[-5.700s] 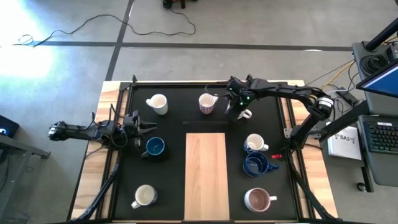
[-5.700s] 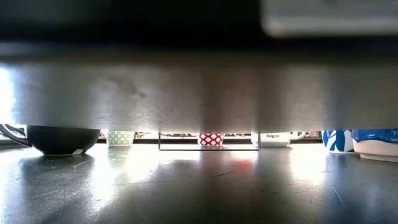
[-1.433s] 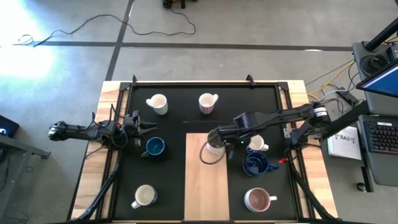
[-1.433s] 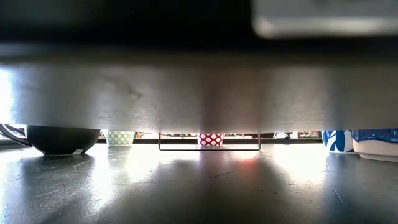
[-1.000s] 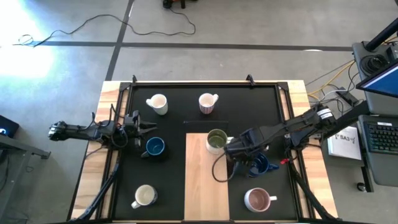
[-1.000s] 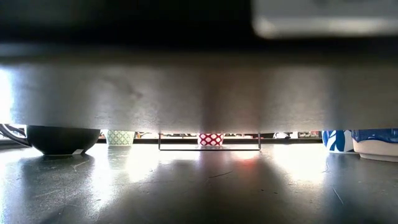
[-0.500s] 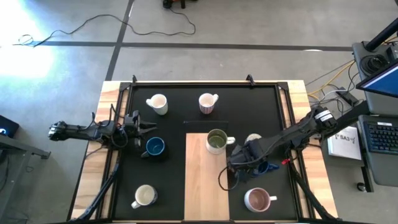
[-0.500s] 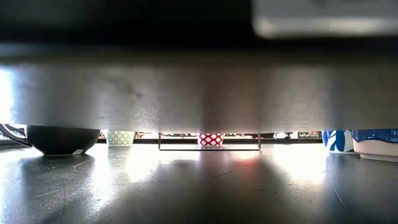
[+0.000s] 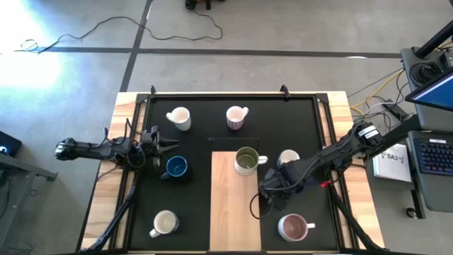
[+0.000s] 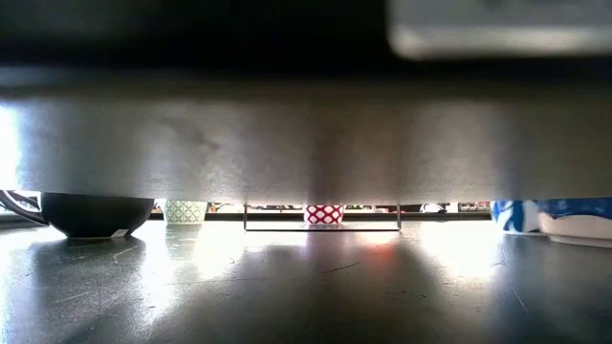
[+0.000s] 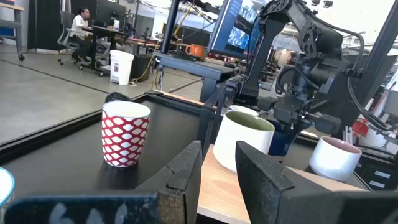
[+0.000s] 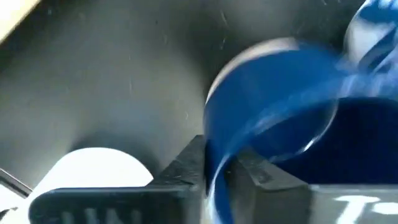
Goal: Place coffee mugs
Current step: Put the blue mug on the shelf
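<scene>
**R jaws pinch blue mug rim**

R gripper [image 12: 214, 163] nips dark blue mug [image 12: 286, 124] rim, jaws nearly closed, at 4 o'clock of olive mug [image 9: 246, 160] on board [image 9: 233, 212]. L gripper [image 9: 157, 137] parked w/ narrow gap, empty.

A light rectangular wooden board [image 9: 236, 202] lies flat on the black tabletop [image 9: 205, 127]. A black cable [image 9: 141, 27] runs across the grey floor [image 9: 283, 28].

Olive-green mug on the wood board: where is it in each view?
High: olive-green mug at centre, on the far end of the wood board.
Low: not visible.
Left wrist: right of centre, cream outside.
Right wrist: not in it.
Landmark: red-patterned mug.
</scene>
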`<action>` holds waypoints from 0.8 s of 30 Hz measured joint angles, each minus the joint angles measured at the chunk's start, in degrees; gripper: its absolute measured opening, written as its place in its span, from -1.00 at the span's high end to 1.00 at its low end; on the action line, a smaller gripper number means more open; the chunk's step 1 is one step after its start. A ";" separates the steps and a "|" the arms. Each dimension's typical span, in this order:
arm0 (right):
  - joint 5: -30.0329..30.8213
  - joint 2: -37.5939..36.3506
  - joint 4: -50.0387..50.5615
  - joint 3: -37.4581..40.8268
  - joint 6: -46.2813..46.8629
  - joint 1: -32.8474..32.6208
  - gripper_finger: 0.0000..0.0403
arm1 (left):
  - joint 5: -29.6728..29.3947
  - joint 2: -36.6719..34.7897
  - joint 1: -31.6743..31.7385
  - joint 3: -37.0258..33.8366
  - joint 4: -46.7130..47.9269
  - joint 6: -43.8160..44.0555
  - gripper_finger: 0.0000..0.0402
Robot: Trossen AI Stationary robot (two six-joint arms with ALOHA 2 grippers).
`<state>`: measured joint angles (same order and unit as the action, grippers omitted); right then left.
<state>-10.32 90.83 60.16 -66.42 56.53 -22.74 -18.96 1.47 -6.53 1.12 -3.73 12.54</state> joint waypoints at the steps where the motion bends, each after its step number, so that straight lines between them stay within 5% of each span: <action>1: -0.12 0.00 -0.16 -0.16 -1.03 0.00 0.90 | 0.00 -0.01 -0.01 -0.01 0.00 0.00 0.59; 9: -4.09 0.04 -0.89 -4.97 -2.41 -0.11 0.92 | 0.00 -0.01 0.00 0.00 0.02 0.01 0.59; 24: -0.20 0.62 -3.39 -16.60 -8.13 -0.24 0.93 | 0.00 0.00 -0.01 0.00 -0.02 0.01 0.59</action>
<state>-10.52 91.44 56.77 -83.02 48.40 -22.98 -18.96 1.47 -6.55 1.12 -3.75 12.56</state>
